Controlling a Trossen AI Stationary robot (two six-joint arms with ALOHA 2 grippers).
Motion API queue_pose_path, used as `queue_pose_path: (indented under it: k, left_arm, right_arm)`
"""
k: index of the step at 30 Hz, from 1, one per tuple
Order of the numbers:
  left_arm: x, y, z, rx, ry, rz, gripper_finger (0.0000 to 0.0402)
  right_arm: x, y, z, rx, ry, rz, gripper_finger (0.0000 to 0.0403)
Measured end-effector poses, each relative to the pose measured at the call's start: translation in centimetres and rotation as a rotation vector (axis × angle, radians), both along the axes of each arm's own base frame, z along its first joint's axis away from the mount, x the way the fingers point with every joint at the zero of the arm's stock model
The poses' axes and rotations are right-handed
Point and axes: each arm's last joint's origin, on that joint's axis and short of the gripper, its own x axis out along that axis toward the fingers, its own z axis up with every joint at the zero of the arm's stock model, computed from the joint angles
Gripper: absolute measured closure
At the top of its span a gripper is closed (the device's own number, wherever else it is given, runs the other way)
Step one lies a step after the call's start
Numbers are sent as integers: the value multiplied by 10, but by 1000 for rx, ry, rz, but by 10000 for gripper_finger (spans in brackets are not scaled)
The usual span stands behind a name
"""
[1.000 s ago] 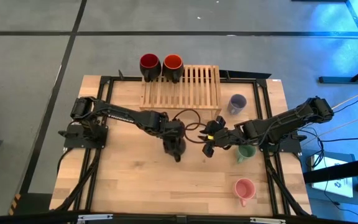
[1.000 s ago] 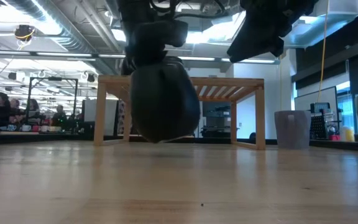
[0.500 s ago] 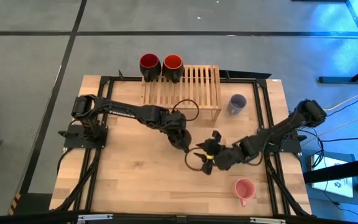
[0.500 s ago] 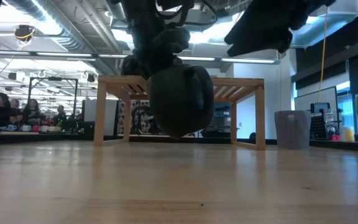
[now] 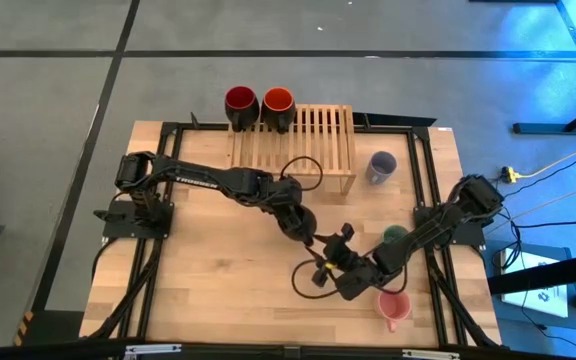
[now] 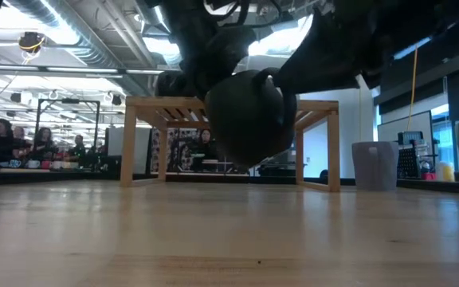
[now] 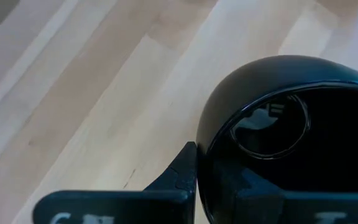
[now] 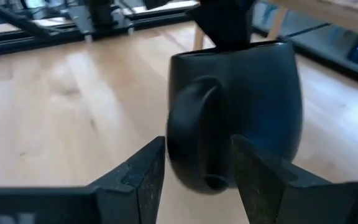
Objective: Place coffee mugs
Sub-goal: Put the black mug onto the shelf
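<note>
A: Mugs first — where does each one sit?

B: The small black ceramic mug (image 5: 303,222) hangs above the middle of the wooden worktop (image 5: 198,290), carried by the left gripper (image 5: 298,224). Its jaws pinch the mug's rim, one finger (image 7: 180,177) outside the wall. In the low view the mug (image 6: 249,115) is clear of the boards, just in front of the slatted wooden rack (image 6: 229,108).

A: And the right arm?

B: The right gripper (image 5: 325,268) is just near and right of that mug. Its jaws are spread, and in its wrist view the mug's handle (image 8: 197,134) lies between the two fingers (image 8: 143,171) without touching either.

A: The rest of the set?

B: The dark red ceramic mug (image 5: 241,104) and the red-orange ceramic mug (image 5: 278,104) stand side by side, touching or nearly so, at the far left corner of the rack (image 5: 293,140). The lavender-blue ceramic mug (image 5: 381,166) stands upright on the worktop just right of the rack. The green ceramic mug (image 5: 396,236) is on the right side, partly hidden by the right arm — only its rim shows. The pink ceramic mug (image 5: 394,304) stands near the front right corner, handle turned to the near edge.

A: Anything behind the table?

B: People (image 6: 22,143) sit far off at the left in the low view.
</note>
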Motion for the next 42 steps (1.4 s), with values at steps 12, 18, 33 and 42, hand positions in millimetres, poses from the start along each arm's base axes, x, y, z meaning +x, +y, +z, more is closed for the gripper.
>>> queue_pose_path:
  k: [12, 18, 33, 42]
  left_arm:
    - [3, 0, 1, -9, -31, 0, 389]
    - [3, 4, 2, -19, -36, 6, 389]
    - [3, 7, 2, -39, -45, 20, 389]
    - [3, 7, 2, -39, -46, 23, 383]
  right_arm:
    - [1, -4, 0, -119, 16, -45, 260]
    - [3, -6, 2, -157, 28, -34, 302]
    - [7, -14, 2, -168, 41, -54, 347]
    - [5, -14, -1, -180, 82, -36, 359]
